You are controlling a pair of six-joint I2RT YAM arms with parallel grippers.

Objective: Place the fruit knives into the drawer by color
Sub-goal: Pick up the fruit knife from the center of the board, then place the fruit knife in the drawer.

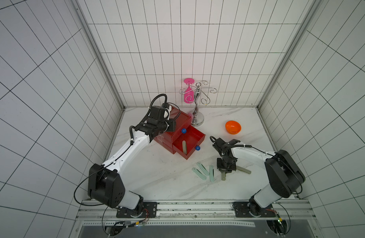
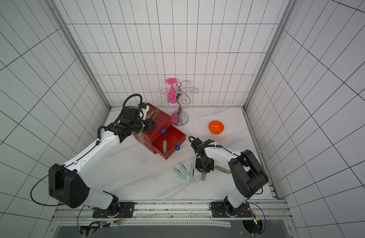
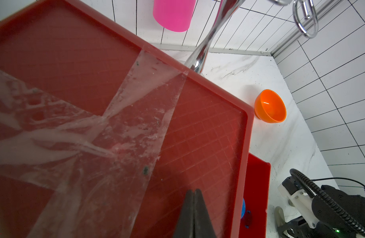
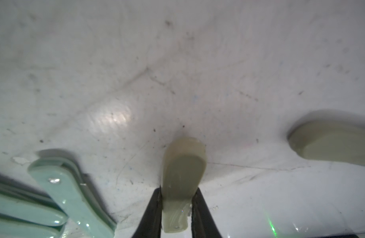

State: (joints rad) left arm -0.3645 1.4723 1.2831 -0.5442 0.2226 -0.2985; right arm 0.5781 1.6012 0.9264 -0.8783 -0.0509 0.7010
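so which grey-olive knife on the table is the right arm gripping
The grey-olive knife nearer the mint green knives: the right jaws are shut on its edges. The other grey-olive knife lies free on the table, off to the side.

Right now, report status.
Left gripper shut, over chest. Right gripper shut on grey knife. Drawer open, stored knife inside. Green knives alongside, nothing blocking.

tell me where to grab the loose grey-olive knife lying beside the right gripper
Across its narrow width near mid-length, coming straight down: the loose grey-olive knife lies flat on the table, nothing touching it, so the fingers can straddle its long edges.
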